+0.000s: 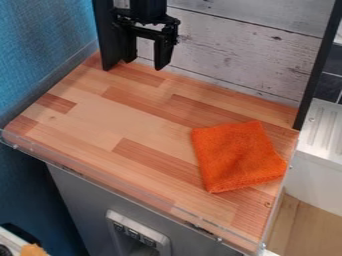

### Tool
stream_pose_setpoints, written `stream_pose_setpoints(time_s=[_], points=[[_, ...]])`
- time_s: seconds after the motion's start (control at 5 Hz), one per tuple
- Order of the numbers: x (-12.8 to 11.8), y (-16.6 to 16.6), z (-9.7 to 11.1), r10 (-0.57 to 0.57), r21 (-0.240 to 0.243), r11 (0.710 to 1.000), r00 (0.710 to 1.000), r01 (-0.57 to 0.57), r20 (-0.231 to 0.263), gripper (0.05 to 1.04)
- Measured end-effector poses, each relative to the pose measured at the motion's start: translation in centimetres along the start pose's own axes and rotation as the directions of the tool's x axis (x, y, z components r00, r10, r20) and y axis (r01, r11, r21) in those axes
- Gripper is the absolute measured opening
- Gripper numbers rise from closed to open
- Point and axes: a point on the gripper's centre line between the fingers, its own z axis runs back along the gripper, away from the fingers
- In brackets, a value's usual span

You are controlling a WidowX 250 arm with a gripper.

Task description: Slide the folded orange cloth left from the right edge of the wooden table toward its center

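We see the gripper (145,63) hanging at the wooden counter's (93,115) back left, parted and released—well apart from the orange cloth (237,157), folded flat near the right edge, which likely steadies it.

The single camera stands above and in front of the wooden counter (100,117), looking down at a slant toward the plank wall (234,52) behind. Range is moderate: counter depth is covered from wall to front edge, plus part of the gray cabinet (80,200) below. The front edge runs diagonally, descending rightward.
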Motion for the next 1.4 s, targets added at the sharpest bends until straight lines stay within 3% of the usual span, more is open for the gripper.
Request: stream_pose_setpoints(time_s=[0.2, 0.4, 0.6, 1.0, 1.4], points=[[-0.5, -1.2, -1.0, -0.068, -0.005, 0.998, 0.997, 0.068, -0.022, 0.995], [-1.0, -3.9, -0.8, -0.197, 0.002, 0.98, 0.98, 0.197, -0.006, 0.996], [-2.0, -6.4, -0.9, -0.335, 0.023, 0.942, 0.942, 0.334, 0.031, 0.996], [-3.6, -11.6, -1.5, -0.559, 0.064, 0.829, 0.826, 0.555, 0.078, 0.996], [-4.0, -14.5, -1.6, -0.701, 0.074, 0.714, 0.709, 0.697, 0.079, 0.994]])
